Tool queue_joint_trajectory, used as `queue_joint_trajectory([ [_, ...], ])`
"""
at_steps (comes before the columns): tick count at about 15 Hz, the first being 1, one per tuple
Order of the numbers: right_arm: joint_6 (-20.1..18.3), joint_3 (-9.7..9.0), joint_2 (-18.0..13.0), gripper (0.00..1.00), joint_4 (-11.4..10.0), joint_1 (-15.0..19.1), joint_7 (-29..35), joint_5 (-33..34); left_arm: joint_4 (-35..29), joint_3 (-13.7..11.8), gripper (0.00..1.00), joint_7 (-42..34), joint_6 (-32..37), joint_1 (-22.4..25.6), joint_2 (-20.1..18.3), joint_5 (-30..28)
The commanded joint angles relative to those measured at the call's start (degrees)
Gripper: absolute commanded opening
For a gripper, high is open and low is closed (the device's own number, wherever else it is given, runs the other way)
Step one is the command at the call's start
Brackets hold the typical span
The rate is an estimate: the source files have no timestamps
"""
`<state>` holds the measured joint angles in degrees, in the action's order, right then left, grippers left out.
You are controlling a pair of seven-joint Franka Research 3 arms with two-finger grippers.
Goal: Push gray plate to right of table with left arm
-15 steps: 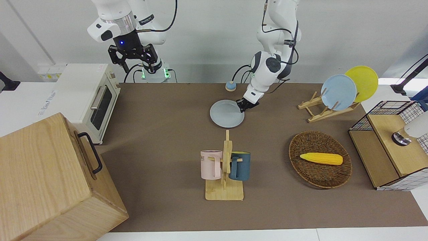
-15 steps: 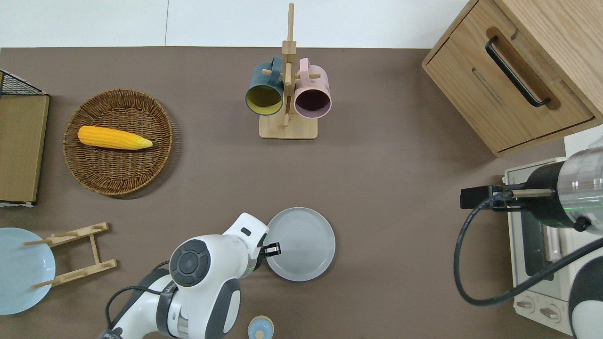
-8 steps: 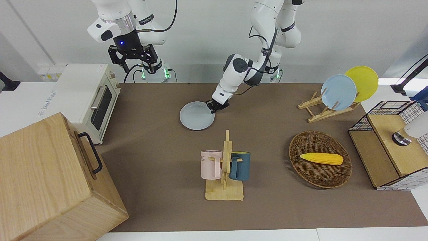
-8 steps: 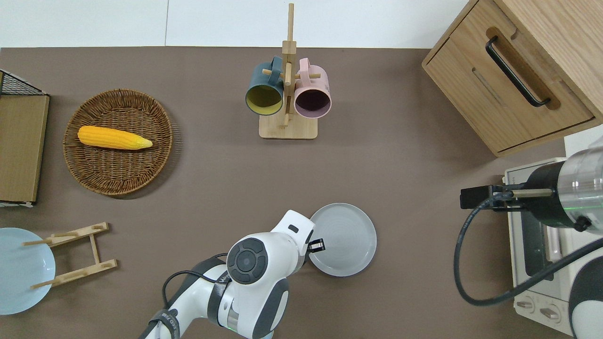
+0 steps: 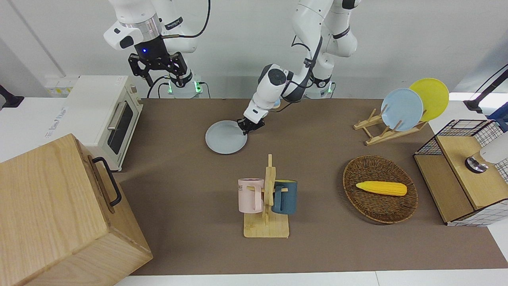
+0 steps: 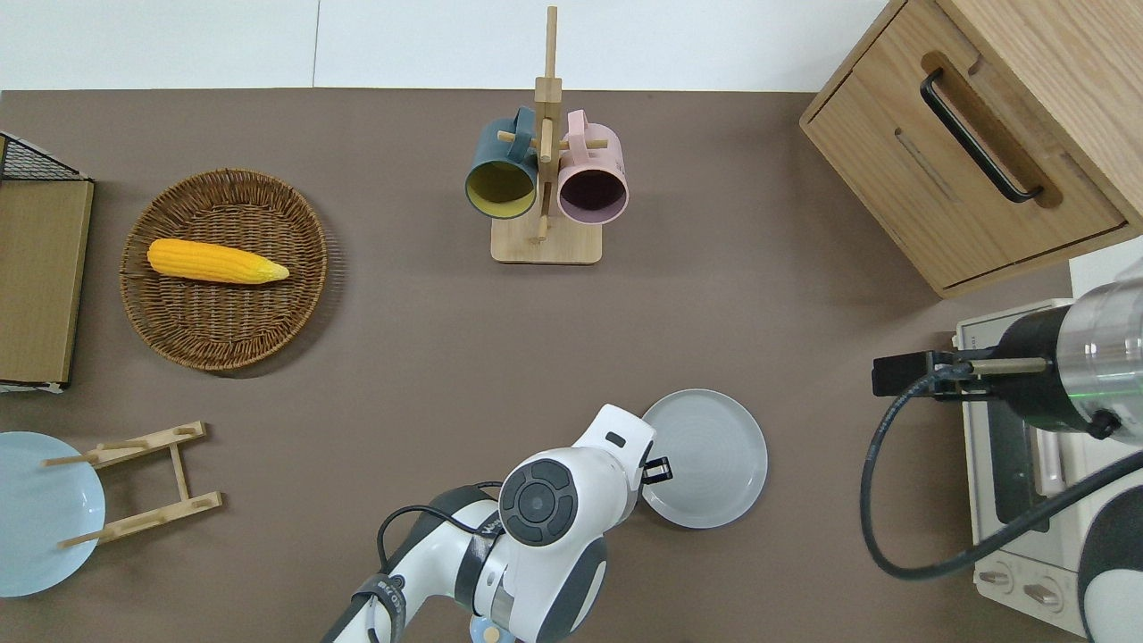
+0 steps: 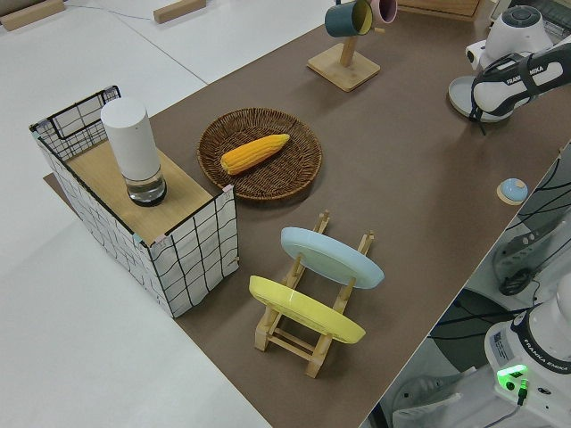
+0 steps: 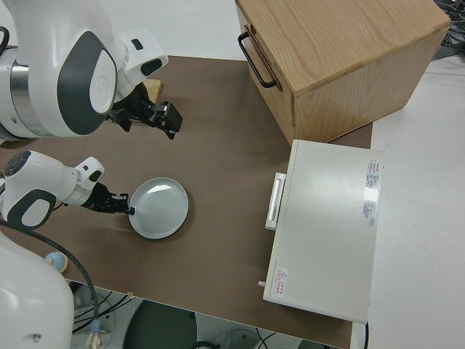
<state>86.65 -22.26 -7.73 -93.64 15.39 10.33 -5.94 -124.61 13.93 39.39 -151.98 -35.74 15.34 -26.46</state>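
Observation:
The gray plate [image 5: 225, 138] lies flat on the brown table [image 5: 178, 171], nearer to the robots than the mug rack and toward the right arm's end. It also shows in the overhead view [image 6: 710, 457] and the right side view [image 8: 160, 208]. My left gripper [image 5: 248, 124] is low at the table, touching the plate's rim on the edge toward the left arm's end [image 6: 659, 469]. It also shows in the right side view [image 8: 122, 206]. My right gripper [image 5: 163, 79] is parked, open and empty.
A white toaster oven [image 5: 105, 113] and a wooden box [image 5: 59, 210] stand at the right arm's end. A mug rack [image 5: 266, 198] stands mid-table. A wicker basket with corn [image 5: 379, 188], a dish rack with two plates [image 5: 401, 111] and a wire crate [image 5: 464, 171] stand at the left arm's end.
My left gripper has moved along the table toward the right arm's end, and the gray plate has slid with it, closer to the toaster oven. The right arm has not moved.

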Motion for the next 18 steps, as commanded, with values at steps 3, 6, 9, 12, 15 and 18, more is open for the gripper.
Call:
queue_joint_trajectory([
  [3,0.1,-0.42,-0.88,0.996,-1.01,0.87,0.12,-1.01,1.83,-0.57,0.48,0.25,-0.95,-0.66,2.76,-1.31],
  [6,0.1,-0.33,-0.88,0.996,-1.01,0.87,0.12,-1.01,1.39,0.39,0.71,0.34,-0.25,0.58,2.06,-1.31],
  [9,0.1,-0.33,-0.88,0.996,-1.01,0.87,0.12,-1.01,0.95,3.64,0.98,1.22,2.37,4.52,-1.7,-2.28],
  [12,0.19,-0.42,-0.88,0.996,-1.01,0.87,0.12,-1.01,0.95,4.09,0.99,0.95,10.36,7.6,-6.01,-2.28],
  [15,0.19,-0.42,-0.88,0.996,-1.01,0.96,0.12,-1.01,1.21,3.57,0.99,-0.1,19.59,12.87,-11.38,-1.76],
  [18,0.19,-0.42,-0.88,0.996,-1.01,0.87,0.12,-1.09,2.17,0.06,0.99,-5.01,26.98,15.6,-13.23,-1.31],
])
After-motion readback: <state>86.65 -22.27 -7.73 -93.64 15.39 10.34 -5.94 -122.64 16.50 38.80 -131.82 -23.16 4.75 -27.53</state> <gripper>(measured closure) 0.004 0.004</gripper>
